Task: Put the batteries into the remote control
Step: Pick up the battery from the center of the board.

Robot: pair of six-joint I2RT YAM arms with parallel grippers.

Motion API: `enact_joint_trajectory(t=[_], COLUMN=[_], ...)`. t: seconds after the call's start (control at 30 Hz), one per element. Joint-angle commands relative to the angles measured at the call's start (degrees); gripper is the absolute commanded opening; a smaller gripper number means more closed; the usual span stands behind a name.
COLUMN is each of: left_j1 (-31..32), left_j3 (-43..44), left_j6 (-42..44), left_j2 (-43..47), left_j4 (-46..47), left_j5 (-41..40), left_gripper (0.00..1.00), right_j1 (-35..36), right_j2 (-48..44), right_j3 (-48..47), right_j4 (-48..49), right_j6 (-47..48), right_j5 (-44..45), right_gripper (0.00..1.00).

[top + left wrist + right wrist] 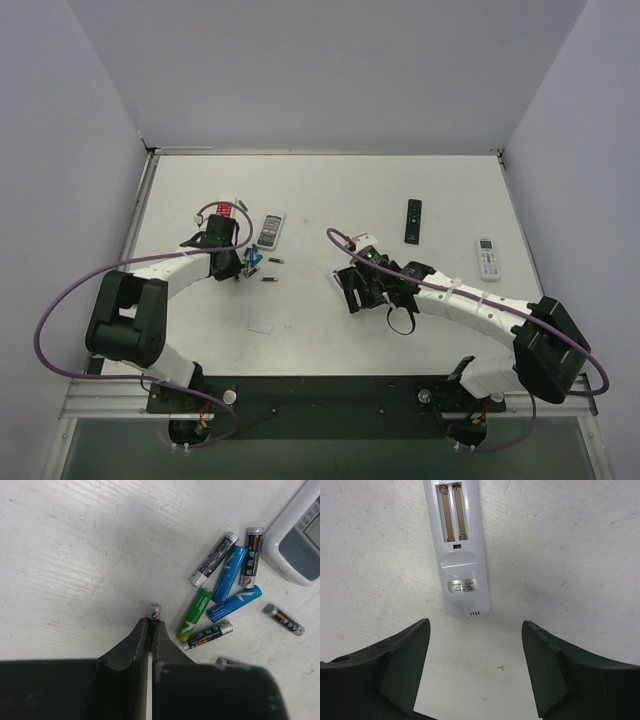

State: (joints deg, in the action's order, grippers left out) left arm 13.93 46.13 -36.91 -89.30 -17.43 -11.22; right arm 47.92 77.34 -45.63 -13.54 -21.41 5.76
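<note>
The left gripper (151, 622) is pressing its two fingers almost together and pinching one battery (155, 612) between the tips. The cell's metal cap and a band of dark wrap with an orange mark are poking out just past the fingers. Just to the right, the loose batteries (225, 592) are lying in a small heap on the white table (75, 555): two blue, one green and several dark ones. One more dark cell (283, 619) is lying a little apart. The lower blue cell (234, 603) is carrying white lettering that looks like HUATAI, and the green cell (195, 614) is showing a white mark too small to read. The dark cells are bearing orange and white characters that are not legible. A white remote with a display (300, 540) is sitting at the edge of the heap. Over on the right, the remote control (460, 555) is lying back-up on the table with its battery recess (451, 512) open, two bare slots showing. A silver label (462, 586) below the recess is printed with small text that is too fine to make out. The right gripper (475, 624) is holding its fingers spread wide and gripping nothing. The remote's rounded end is lying just ahead of the gap between the fingers, touching neither one.
</note>
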Motion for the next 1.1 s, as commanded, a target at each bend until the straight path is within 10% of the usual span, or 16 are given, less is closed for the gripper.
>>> enact_joint_trajectory(t=[0.0, 0.43, 1.07], left_j1=[0.4, 12.9, 31.0], left_j3=[-0.4, -11.1, -8.4], left_j6=[1.7, 4.1, 6.7], left_j2=[4.7, 34.8, 34.3], left_j4=[-2.2, 20.4, 41.6], left_j5=[0.8, 19.6, 27.8], left_gripper=[0.03, 0.00, 0.00], right_j1=[-0.8, -5.6, -9.9], right_j2=[-3.3, -11.7, -11.8], right_j3=[-1.8, -10.9, -18.4], right_j4=[-1.8, -2.3, 6.6], right_j6=[0.9, -1.6, -19.1], right_j5=[1.4, -15.9, -36.2], right_gripper=[0.69, 0.66, 0.36])
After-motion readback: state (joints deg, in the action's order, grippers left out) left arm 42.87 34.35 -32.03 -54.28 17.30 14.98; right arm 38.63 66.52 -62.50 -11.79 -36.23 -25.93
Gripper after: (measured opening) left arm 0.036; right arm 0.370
